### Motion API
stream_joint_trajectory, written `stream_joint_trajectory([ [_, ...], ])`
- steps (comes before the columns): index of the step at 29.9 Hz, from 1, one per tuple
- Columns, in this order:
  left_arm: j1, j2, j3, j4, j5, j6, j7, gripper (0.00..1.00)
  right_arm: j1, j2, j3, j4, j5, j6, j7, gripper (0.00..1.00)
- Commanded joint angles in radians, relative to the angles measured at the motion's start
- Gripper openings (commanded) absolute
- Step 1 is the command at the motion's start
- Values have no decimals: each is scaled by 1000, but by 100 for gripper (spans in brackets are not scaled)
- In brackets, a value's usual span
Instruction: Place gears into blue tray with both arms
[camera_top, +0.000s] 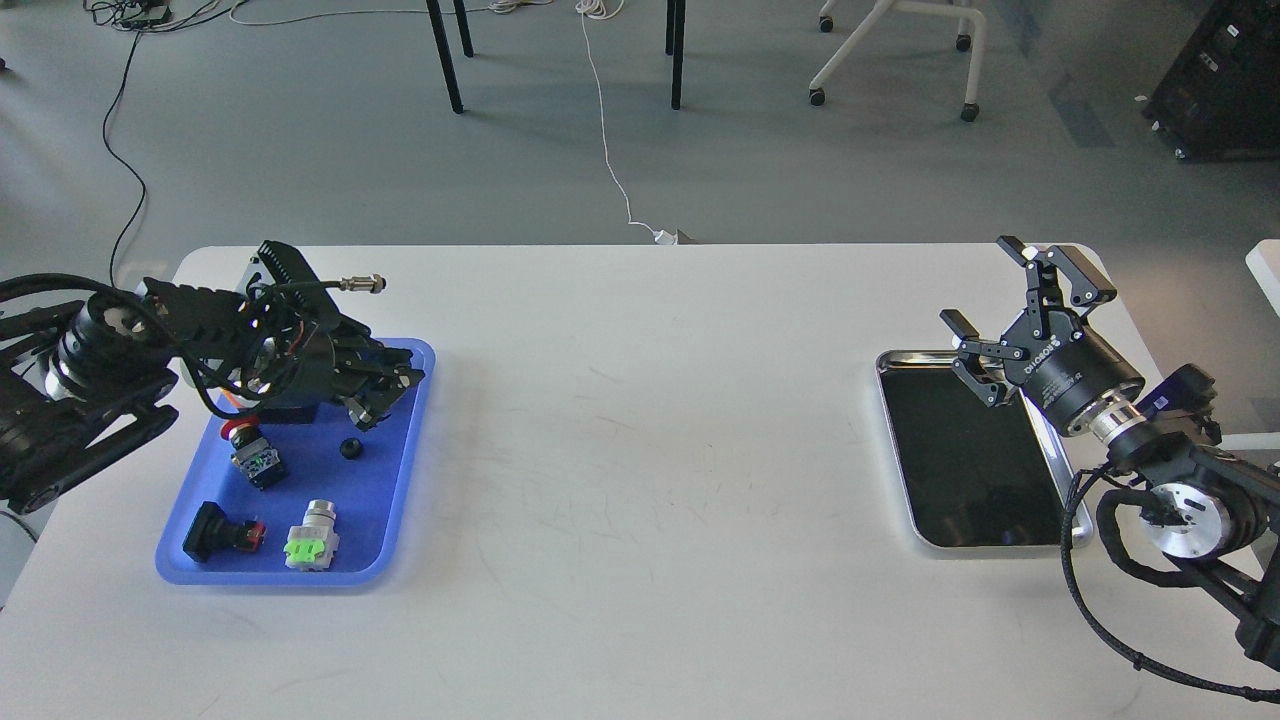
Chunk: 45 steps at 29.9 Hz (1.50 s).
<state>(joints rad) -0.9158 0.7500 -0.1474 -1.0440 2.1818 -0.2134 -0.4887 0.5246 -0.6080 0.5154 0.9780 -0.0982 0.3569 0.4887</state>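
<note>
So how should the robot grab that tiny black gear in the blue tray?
Probably from straight above, pinching the gear across its round outer edge. It lies alone on the blue tray floor with bare space all round, and the left hand hangs just above it. It looks too small and low for a sideways approach.

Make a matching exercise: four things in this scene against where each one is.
Things:
1. gear
2. right pincer
3. green-capped switch
4. left pincer

Places:
A. near edge of the blue tray
B. over the steel tray's far end
C. over the blue tray's far end
D. middle of the blue tray

Pairs: 1-D, 2-B, 3-A, 4-C
</note>
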Motion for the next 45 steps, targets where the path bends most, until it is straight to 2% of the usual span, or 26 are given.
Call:
stream_joint_trajectory([
  [1,52,69,-1,-53,0,0,0,15,0,2,0,-1,0,0,0,95],
  [7,126,153,-7,-129,0,0,0,16,0,8,0,-1,0,0,0,95],
  [14,212,149,-69,-133,0,-3,0,17,0,10,-1,-1,0,-1,0,95],
  [28,221,101,-70,-91,0,-8,0,20,-3,10,-1,-1,0,-1,0,95],
  [37,219,86,-75,-73,0,-6,0,72,-3,8,0,-1,0,-1,0,95],
  [40,213,92,-92,-74,0,-8,0,80,-3,8,0,-1,0,-1,0,95],
  [45,199,98,-228,-111,0,-17,0,90,-3,7,2,1,0,-1,0,95],
])
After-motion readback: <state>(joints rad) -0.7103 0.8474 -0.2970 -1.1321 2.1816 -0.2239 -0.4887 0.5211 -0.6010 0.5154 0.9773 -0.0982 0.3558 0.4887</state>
